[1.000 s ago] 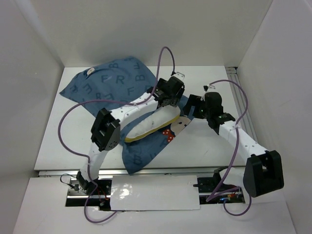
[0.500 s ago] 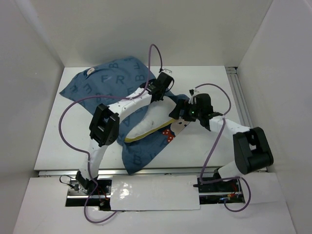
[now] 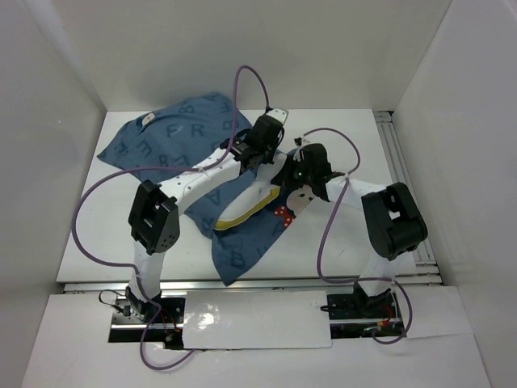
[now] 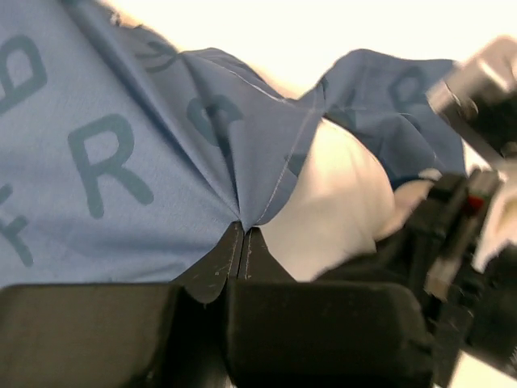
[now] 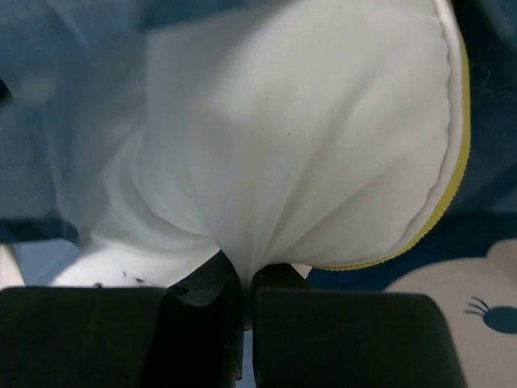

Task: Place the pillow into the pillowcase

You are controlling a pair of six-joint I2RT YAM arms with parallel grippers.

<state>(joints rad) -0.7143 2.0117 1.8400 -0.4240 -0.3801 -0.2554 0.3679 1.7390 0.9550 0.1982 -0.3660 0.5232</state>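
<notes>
Left wrist view: the left gripper (image 4: pixel 243 246) is seen pressed together on a fold of the large blue letter-printed fabric pillowcase (image 4: pixel 113 153). The cloth is gathered into a peak at the fingertips, just beside the soft cream-white rectangular pillow (image 4: pixel 339 210). This fold is judged to be held so that the cover's mouth can be lifted and drawn over the pillow.

In the right wrist view the right gripper (image 5: pixel 242 279) is shown pinching the pillow's own skin, with wrinkles radiating from the jaws, near where the yellow band (image 5: pixel 459 153) curves round. This hold is judged to steady or push the pillow against the cover's pull.

From above, the pillow is seen lying on top of the pillowcase on the white table (image 3: pixel 363 242), with its white body and yellow edge showing between the arms. Most of the cover is spread beyond the pillow, toward the far left. A printed mouse face with a red bow (image 3: pixel 292 207) lies just beside the pillow's end.

Purple cables (image 3: pixel 242 81) are looped above the pillow. Both wrists are crowded over it, so snagging or collision is judged possible.
</notes>
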